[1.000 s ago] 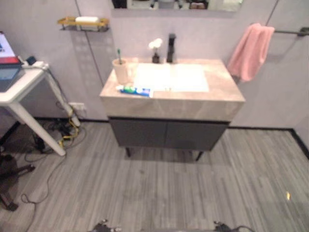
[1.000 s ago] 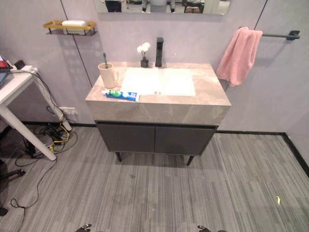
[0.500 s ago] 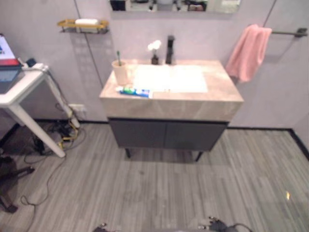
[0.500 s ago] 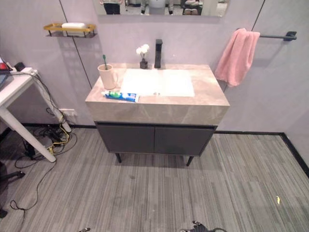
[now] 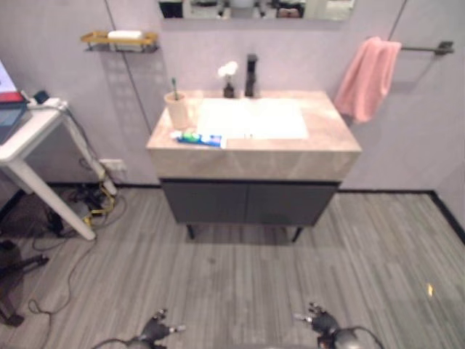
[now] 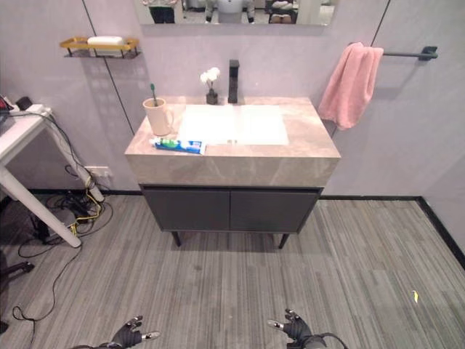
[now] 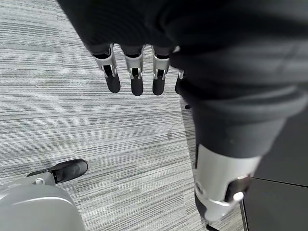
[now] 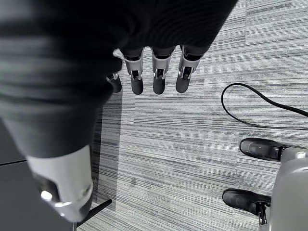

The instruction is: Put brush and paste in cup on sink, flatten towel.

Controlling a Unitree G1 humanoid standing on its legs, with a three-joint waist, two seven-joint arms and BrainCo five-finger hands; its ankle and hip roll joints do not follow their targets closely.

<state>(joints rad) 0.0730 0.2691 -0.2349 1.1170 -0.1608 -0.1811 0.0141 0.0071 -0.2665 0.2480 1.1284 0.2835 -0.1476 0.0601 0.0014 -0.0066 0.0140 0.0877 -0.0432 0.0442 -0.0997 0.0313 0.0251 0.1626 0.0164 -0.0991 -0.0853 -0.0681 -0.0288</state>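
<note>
- While both arms hang low over the floor, the left robot hand (image 5: 154, 329) and right robot hand (image 5: 320, 323) show straight, relaxed fingers holding nothing.
- Counter (image 6: 232, 149) lies well ahead of both, across bare floor.
- Toothpaste (image 6: 178, 145) lies flat near the counter's front left edge, long axis running left-right; left robot hand looks nearer.
- Cup (image 6: 158, 116) stands upright just behind it, toothbrush (image 6: 153, 91) already inside, pointing up.
- Towel (image 6: 351, 85) hangs bunched on the far right wall rail, on the right robot hand's side.
</note>
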